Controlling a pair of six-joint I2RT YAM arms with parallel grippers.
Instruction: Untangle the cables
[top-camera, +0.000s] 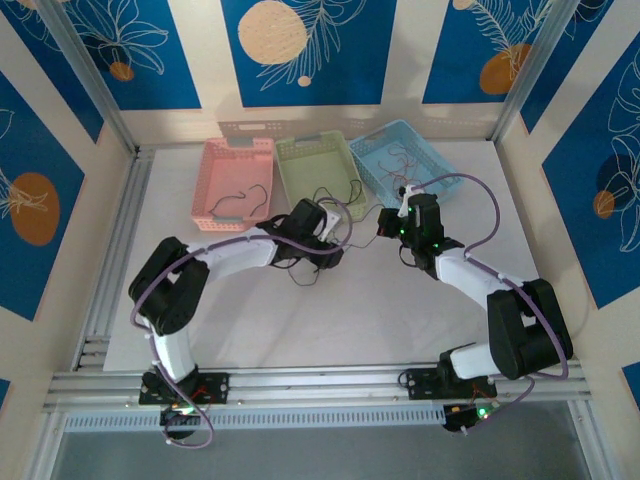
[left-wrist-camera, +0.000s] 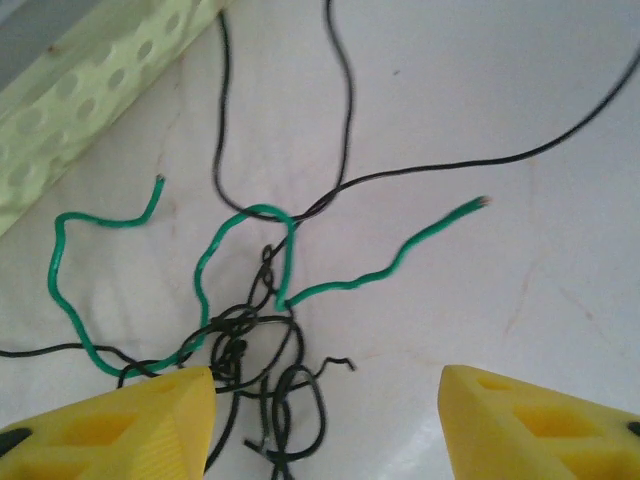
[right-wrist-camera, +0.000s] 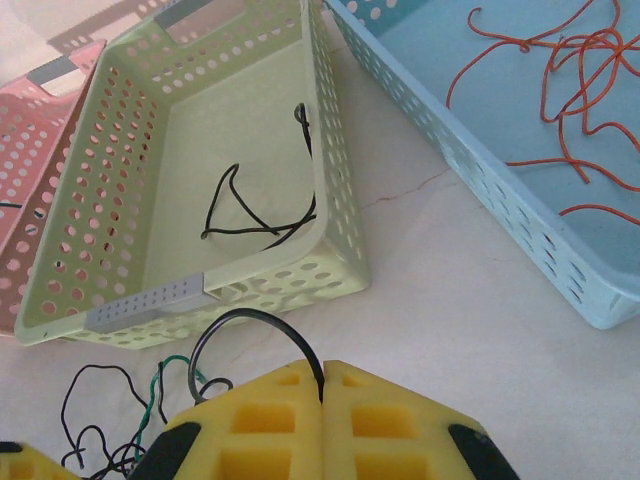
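Cables (left-wrist-camera: 255, 340) lie knotted on the white table (left-wrist-camera: 500, 120) near the green basket (left-wrist-camera: 90, 90): one green cable (left-wrist-camera: 285, 250) snaking left to right, several black strands (left-wrist-camera: 345, 100) trailing toward the far side. Left gripper (left-wrist-camera: 325, 420) has its jaws apart just beside the knot; right gripper (right-wrist-camera: 322, 390) pinches one black cable (right-wrist-camera: 245, 313).

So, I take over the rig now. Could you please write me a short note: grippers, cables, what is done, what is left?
Left gripper: open, over the tangle of green and black cables.
Right gripper: shut on a black cable, in front of the green basket.
Done: orange cables in the blue basket, a second black cable in the green one, a dark cable in the pink basket.
Left: pull the tangle apart and sort its cables.
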